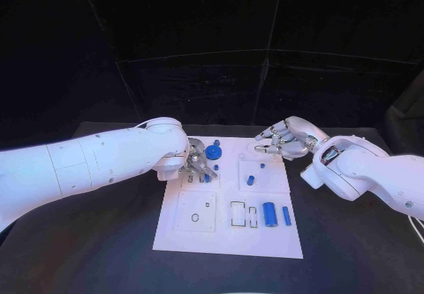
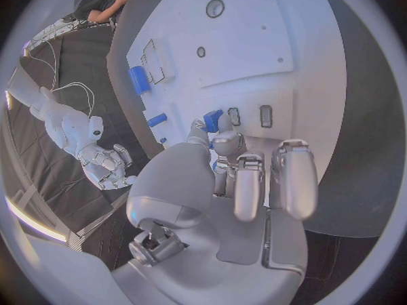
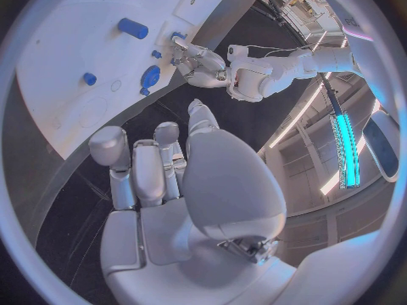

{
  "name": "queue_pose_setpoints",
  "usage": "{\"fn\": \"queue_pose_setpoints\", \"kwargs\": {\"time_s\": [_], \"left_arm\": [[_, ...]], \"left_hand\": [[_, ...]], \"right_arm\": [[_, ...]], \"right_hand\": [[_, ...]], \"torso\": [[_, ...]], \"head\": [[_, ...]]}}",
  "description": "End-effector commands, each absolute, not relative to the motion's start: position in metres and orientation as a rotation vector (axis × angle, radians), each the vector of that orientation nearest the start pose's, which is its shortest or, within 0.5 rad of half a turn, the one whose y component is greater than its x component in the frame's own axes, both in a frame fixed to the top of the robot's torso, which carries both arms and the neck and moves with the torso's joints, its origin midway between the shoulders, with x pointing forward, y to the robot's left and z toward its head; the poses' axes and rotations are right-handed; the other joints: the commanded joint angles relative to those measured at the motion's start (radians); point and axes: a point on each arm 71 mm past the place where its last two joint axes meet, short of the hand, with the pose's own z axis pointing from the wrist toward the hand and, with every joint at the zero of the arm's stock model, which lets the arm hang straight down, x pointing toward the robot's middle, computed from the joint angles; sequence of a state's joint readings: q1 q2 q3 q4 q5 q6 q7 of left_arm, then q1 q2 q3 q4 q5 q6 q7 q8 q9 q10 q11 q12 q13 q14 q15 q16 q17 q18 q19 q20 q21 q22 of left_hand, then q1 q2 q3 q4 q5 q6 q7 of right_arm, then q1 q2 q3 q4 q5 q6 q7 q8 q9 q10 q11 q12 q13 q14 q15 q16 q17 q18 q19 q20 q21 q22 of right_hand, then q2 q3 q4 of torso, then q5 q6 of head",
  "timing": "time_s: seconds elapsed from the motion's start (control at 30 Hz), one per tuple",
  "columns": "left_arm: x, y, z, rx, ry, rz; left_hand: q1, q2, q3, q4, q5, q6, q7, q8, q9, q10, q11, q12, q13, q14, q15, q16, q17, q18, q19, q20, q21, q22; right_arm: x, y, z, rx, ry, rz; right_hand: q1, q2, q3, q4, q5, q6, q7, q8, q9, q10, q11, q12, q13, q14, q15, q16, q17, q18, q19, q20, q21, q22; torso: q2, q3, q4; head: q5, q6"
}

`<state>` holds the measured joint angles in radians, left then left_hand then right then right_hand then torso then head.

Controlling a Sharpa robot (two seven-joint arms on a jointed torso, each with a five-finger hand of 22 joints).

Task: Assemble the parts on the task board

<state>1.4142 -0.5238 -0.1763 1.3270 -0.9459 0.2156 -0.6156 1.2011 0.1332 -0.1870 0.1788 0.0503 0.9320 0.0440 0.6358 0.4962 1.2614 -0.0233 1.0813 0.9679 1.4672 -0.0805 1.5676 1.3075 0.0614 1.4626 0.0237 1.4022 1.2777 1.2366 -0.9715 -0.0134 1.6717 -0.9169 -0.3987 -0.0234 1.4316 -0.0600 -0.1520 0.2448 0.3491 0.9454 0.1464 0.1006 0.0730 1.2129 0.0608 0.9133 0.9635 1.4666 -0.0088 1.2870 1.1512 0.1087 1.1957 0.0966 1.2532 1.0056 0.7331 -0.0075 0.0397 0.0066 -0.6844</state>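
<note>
- We see our silver left hand (image 2: pixel 246 176) over the flat white task board (image 2: pixel 254 20), fingertips (image 2: pixel 222 141) down at a small blue part (image 2: pixel 212 120).
- Whether those fingers grip that part, we cannot tell.
- A larger blue cylinder (image 2: pixel 138 79) and a smaller blue peg (image 2: pixel 157 120) sit on the board.
- Our silver right hand (image 2: pixel 108 166) hangs over the board's far right corner, fingers loosely curled.
</note>
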Motion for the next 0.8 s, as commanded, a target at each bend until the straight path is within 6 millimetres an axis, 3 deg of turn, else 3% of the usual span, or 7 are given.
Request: {"fn": "queue_pose_setpoints", "kwargs": {"time_s": [0.03, 0.13, 0.27, 0.4, 0.5, 0.53, 0.8], "left_arm": [[0.519, 0.116, -0.18, -0.033, 2.379, -0.336], [0.519, 0.116, -0.18, -0.038, 2.373, -0.34], [0.518, 0.117, -0.18, -0.048, 2.368, -0.353], [0.516, 0.118, -0.179, -0.063, 2.361, -0.375], [0.515, 0.12, -0.178, -0.08, 2.345, -0.397], [0.514, 0.121, -0.177, -0.09, 2.333, -0.409], [0.51, 0.127, -0.172, -0.172, 2.236, -0.47]], "left_hand": [[0.056, 0.015, 0.036, -0.035, 0.0, -0.011, -0.005, 0.004, 0.002, 0.0, -0.007, 0.005, 0.001, 0.104, -0.01, 0.003, 0.263, -0.004, 0.007, -0.003, 0.001, 0.0], [0.153, 0.042, 0.12, -0.102, 0.014, -0.029, -0.012, -0.007, -0.002, -0.011, -0.015, -0.006, -0.004, 0.104, -0.017, 0.003, 0.263, -0.003, 0.007, -0.011, 0.0, -0.001], [0.206, 0.03, 0.235, -0.168, 0.064, -0.044, -0.004, -0.021, -0.009, -0.023, -0.011, -0.029, -0.017, 0.104, -0.016, 0.003, 0.263, -0.003, 0.005, -0.013, -0.003, -0.003], [0.083, -0.072, 0.543, -0.208, 0.083, -0.037, -0.001, -0.017, -0.004, -0.009, 0.002, -0.046, -0.03, 0.104, -0.007, 0.003, 0.263, -0.004, 0.004, 0.003, -0.006, -0.003], [0.022, -0.13, 0.677, -0.227, 0.079, -0.039, 0.002, -0.005, 0.007, -0.002, 0.0, -0.041, -0.028, 0.104, -0.004, 0.003, 0.263, -0.002, 0.005, 0.0, -0.007, -0.002], [-0.071, -0.191, 0.862, -0.248, 0.072, -0.042, 0.003, 0.022, 0.029, 0.009, -0.006, -0.035, -0.025, 0.104, -0.003, 0.003, 0.263, -0.002, 0.005, 0.001, -0.008, 0.001], [-0.109, -0.205, 0.928, -0.261, 0.07, -0.041, 0.002, 0.045, 0.046, 0.02, -0.005, -0.023, -0.015, 0.104, -0.007, 0.003, 0.263, -0.002, 0.007, -0.002, -0.009, 0.003]], "right_arm": [[0.469, -0.224, -0.145, 0.349, 1.645, 0.966], [0.469, -0.224, -0.146, 0.348, 1.646, 0.966], [0.469, -0.223, -0.146, 0.348, 1.648, 0.966], [0.469, -0.223, -0.146, 0.348, 1.649, 0.965], [0.47, -0.224, -0.146, 0.348, 1.651, 0.964], [0.47, -0.224, -0.146, 0.349, 1.651, 0.963], [0.471, -0.226, -0.147, 0.351, 1.653, 0.957]], "right_hand": [[0.003, 0.009, -0.006, 0.002, 0.005, -0.006, 0.0, 0.005, 0.0, -0.005, -0.002, -0.004, -0.001, 0.013, -0.007, -0.005, -0.001, 0.01, 0.002, 0.0, -0.003, -0.001], [0.004, 0.01, -0.007, 0.001, 0.009, -0.007, 0.0, 0.006, 0.0, -0.005, -0.002, -0.003, -0.001, 0.013, -0.007, -0.006, -0.001, 0.01, 0.003, -0.001, -0.003, -0.001], [0.005, 0.011, -0.008, 0.001, 0.011, -0.007, 0.0, 0.006, 0.0, -0.005, -0.002, -0.003, -0.002, 0.013, -0.007, -0.007, -0.002, 0.01, 0.003, -0.001, -0.004, -0.002], [0.005, 0.011, -0.008, 0.001, 0.014, -0.007, 0.0, 0.007, 0.0, -0.005, -0.003, -0.003, -0.003, 0.013, -0.007, -0.007, -0.002, 0.01, 0.003, -0.001, -0.005, -0.002], [0.005, 0.011, -0.008, 0.001, 0.014, -0.007, 0.0, 0.007, 0.0, -0.005, -0.003, -0.003, -0.003, 0.013, -0.007, -0.007, -0.002, 0.01, 0.003, -0.001, -0.005, -0.002], [0.005, 0.011, -0.008, 0.001, 0.014, -0.007, 0.0, 0.007, 0.0, -0.005, -0.003, -0.003, -0.003, 0.013, -0.007, -0.007, -0.002, 0.01, 0.003, -0.001, -0.005, -0.002], [0.005, 0.012, -0.009, 0.001, 0.017, -0.007, 0.0, 0.007, 0.0, -0.006, -0.002, -0.004, -0.004, 0.013, -0.007, -0.008, -0.003, 0.01, 0.003, -0.001, -0.005, -0.003]], "torso": [[0.0, -0.0003, -0.0005], [0.0, -0.0002, -0.0004], [0.001, -0.0003, -0.0004], [0.0, 0.0, 0.0004], [-0.001, -0.0003, 0.002], [-0.001, -0.0001, 0.0018], [-0.001, 0.0015, 0.0034]], "head": [[-0.001, 0.0], [-0.001, -0.001], [-0.002, -0.003], [-0.003, -0.003], [-0.003, -0.005], [-0.003, -0.004], [-0.002, -0.004]]}}
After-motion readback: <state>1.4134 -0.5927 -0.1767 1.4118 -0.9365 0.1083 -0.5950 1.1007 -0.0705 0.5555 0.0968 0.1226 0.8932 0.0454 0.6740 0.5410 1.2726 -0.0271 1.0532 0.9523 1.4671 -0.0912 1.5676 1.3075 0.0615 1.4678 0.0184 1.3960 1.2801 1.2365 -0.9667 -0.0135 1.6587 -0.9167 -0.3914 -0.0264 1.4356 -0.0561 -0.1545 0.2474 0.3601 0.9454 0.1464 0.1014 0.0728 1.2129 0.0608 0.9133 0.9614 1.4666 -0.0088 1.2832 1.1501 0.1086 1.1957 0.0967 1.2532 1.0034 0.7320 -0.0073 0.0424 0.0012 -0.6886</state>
